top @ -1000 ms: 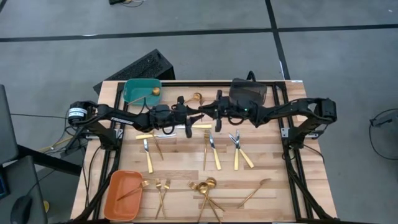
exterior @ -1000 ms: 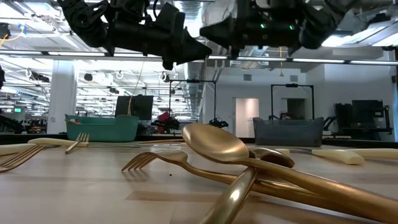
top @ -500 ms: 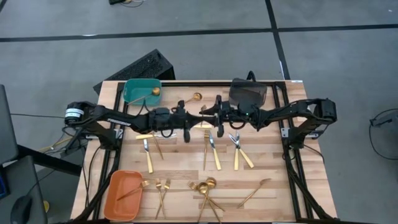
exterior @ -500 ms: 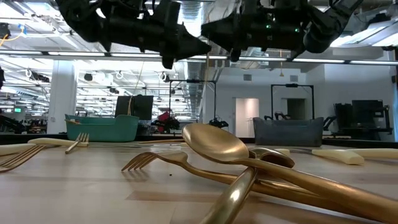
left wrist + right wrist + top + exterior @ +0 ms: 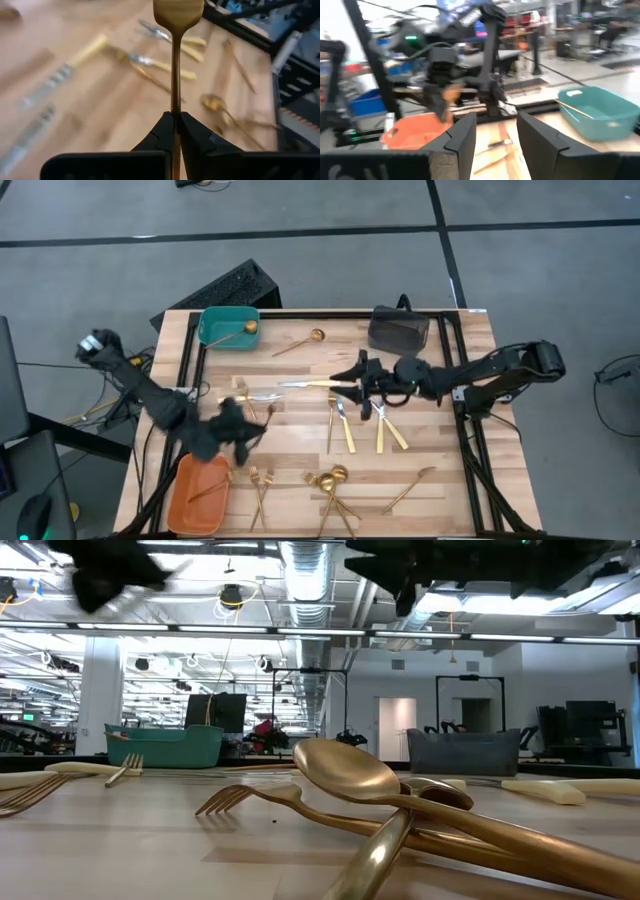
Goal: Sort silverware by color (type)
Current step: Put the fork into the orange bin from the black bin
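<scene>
The left gripper [image 5: 175,120] is clamped on what looks like a gold fork [image 5: 176,30]; the right gripper [image 5: 495,131] stands open, empty.

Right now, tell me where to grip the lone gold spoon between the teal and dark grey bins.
Grip the gold spoon at the middle of its slim handle, probably coming straight down with the claw closing across it. It lies flat and alone, bowl toward the dark grey bin, so both sides of the handle are free.
</scene>
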`<state>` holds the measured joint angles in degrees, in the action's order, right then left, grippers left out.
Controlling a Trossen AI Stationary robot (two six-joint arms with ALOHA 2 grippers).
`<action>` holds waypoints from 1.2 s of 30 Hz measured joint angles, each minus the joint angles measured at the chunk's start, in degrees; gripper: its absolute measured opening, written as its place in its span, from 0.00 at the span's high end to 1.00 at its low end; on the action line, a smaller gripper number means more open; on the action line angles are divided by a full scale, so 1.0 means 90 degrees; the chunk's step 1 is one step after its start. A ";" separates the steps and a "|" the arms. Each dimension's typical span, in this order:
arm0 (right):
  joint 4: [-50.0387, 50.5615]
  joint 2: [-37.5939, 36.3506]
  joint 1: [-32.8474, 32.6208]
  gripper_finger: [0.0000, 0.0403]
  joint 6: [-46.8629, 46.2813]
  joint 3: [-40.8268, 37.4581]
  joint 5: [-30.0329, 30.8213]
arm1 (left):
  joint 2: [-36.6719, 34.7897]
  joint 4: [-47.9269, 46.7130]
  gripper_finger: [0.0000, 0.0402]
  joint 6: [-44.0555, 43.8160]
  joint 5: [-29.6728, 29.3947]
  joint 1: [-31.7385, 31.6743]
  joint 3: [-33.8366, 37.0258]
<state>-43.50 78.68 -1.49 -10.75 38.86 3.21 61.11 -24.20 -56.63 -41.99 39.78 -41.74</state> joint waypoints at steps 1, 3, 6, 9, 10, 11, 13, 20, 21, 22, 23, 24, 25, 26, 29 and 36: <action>-0.0027 0.0067 -0.0161 0.59 -0.0028 -0.0001 0.0277 | 0.0071 -0.0083 1.00 -0.0482 -0.0167 0.0362 0.0000; -0.0020 0.0153 -0.0479 0.60 -0.0107 -0.0003 0.0730 | 0.0294 -0.0152 1.00 -0.1336 -0.0410 0.1012 -0.0005; 0.0009 0.0237 -0.0936 0.60 -0.0115 -0.0001 0.1065 | 0.0547 -0.0187 1.00 -0.2181 -0.0410 0.1856 -0.0007; 0.0331 0.0247 -0.1280 0.60 0.0025 -0.0003 0.1415 | 0.0829 -0.0366 1.00 -0.2878 -0.0295 0.2512 -0.0098; 0.0429 0.0247 -0.1347 0.60 0.0062 -0.0003 0.1575 | 0.0903 -0.0471 1.00 -0.3098 -0.0307 0.2705 -0.0110; 0.0538 0.0245 -0.1403 0.60 0.0062 -0.0003 0.1738 | 0.0982 -0.0554 1.00 -0.3317 -0.0282 0.2864 -0.0155; 0.0728 0.0245 -0.1475 0.60 0.0061 -0.0003 0.2023 | 0.1146 -0.0739 1.00 -0.3734 -0.0012 0.3115 -0.0214; 0.0843 0.0242 -0.1543 0.60 0.0062 -0.0003 0.2228 | 0.1856 -0.1805 1.00 -0.5924 0.1448 0.3743 -0.0228; 0.0830 0.0242 -0.1543 0.60 0.0062 -0.0003 0.2228 | 0.1942 -0.1873 1.00 -0.6153 0.1607 0.3828 -0.0226; 0.0832 0.0242 -0.1543 0.60 0.0062 -0.0003 0.2228 | 0.2008 -0.1914 1.00 -0.6339 0.1691 0.3918 -0.0226; 0.0835 0.0242 -0.1543 0.60 0.0062 -0.0003 0.2228 | 0.2075 -0.1953 0.99 -0.6456 0.1698 0.3996 -0.0226; 0.0835 0.0242 -0.1543 0.60 0.0062 -0.0003 0.2228 | 0.2124 -0.1968 0.98 -0.6555 0.1707 0.4055 -0.0233; 0.0834 0.0242 -0.1540 0.60 0.0062 -0.0003 0.2228 | 0.2161 -0.1966 0.97 -0.6641 0.1739 0.4091 -0.0233; 0.0830 0.0242 -0.1526 0.60 0.0062 -0.0003 0.2228 | 0.2187 -0.1985 0.95 -0.6717 0.1719 0.4127 -0.0233; 0.0838 0.0242 -0.1528 0.60 0.0031 -0.0003 0.2228 | 0.2197 -0.1991 0.89 -0.6769 0.1615 0.4134 -0.0233; 0.0951 0.0242 -0.1543 0.60 0.0026 -0.0003 0.2255 | 0.2152 -0.1907 0.72 -0.6336 0.2074 0.3911 -0.0231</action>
<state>-34.95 80.86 -15.38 -10.52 38.83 23.51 80.47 -41.37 -113.65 -23.32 74.98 -43.81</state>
